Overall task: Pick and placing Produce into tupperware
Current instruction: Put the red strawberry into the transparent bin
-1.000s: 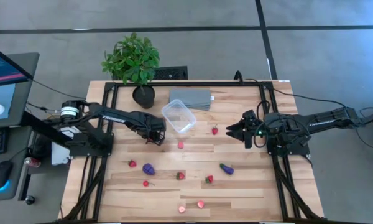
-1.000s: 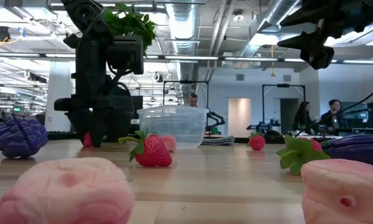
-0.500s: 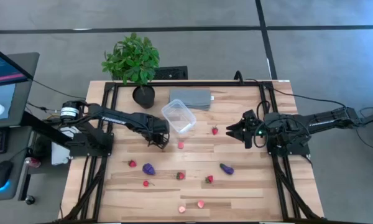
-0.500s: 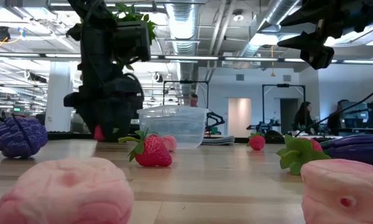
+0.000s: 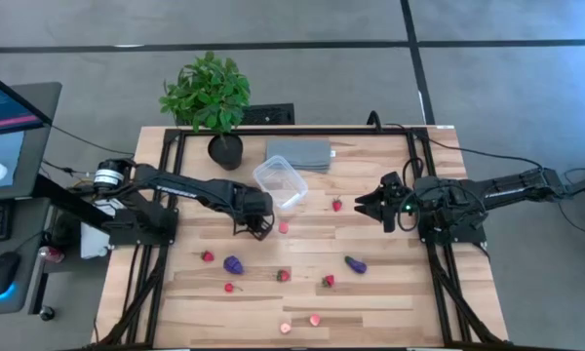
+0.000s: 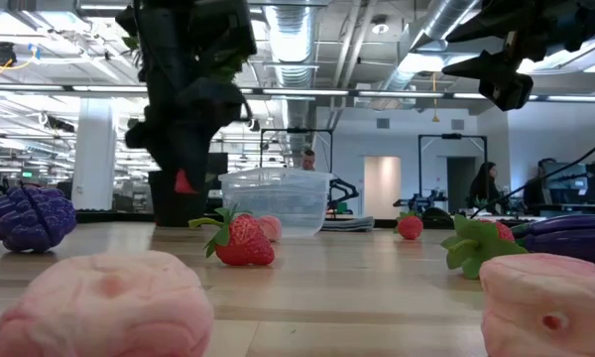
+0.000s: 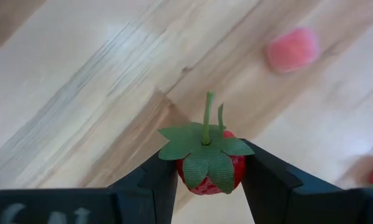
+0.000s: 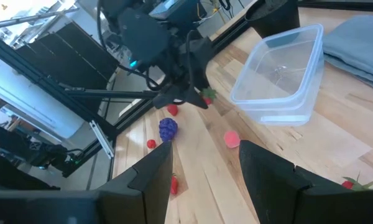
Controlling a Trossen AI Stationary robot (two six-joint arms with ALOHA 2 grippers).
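- Strawberry [image 7: 206,169] sits clamped between the left gripper's [image 7: 208,177] two fingers, green cap and stem toward the wrist camera; jaws closed down to the berry's width.
- Left gripper [image 5: 257,220] hangs above the table [image 5: 390,292], just beside the near-left corner of the tupperware [image 5: 279,182]. Low view shows the berry [image 6: 182,182] lifted clear of the wood, roughly level with the box rim.
- Tupperware: clear, lidless, appears empty in the right wrist view [image 8: 280,68]; it stands next to the grey slab [image 5: 298,153] and the plant [image 5: 208,97].
- Step in hand (judged): carry phase of one pick, berry held but not yet over the box.
- Next move calls for: shifting the gripper a little toward the box until the berry is over the opening, then spreading the fingers. Rim clearance looks tight, so a small extra lift may be wise.
- Right gripper [image 5: 366,204] waits above the table on the right side, near a loose red berry [image 5: 337,205]; jaws about half open, holding nothing.
- Remaining produce is scattered over the near half: red berries, a purple piece [image 5: 233,264], a dark one [image 5: 355,263], pink pieces [image 5: 315,320] at the front edge, one pink piece [image 5: 283,226] just beside the left gripper.
- Progress estimate: early; nearly all pieces lie outside the box.
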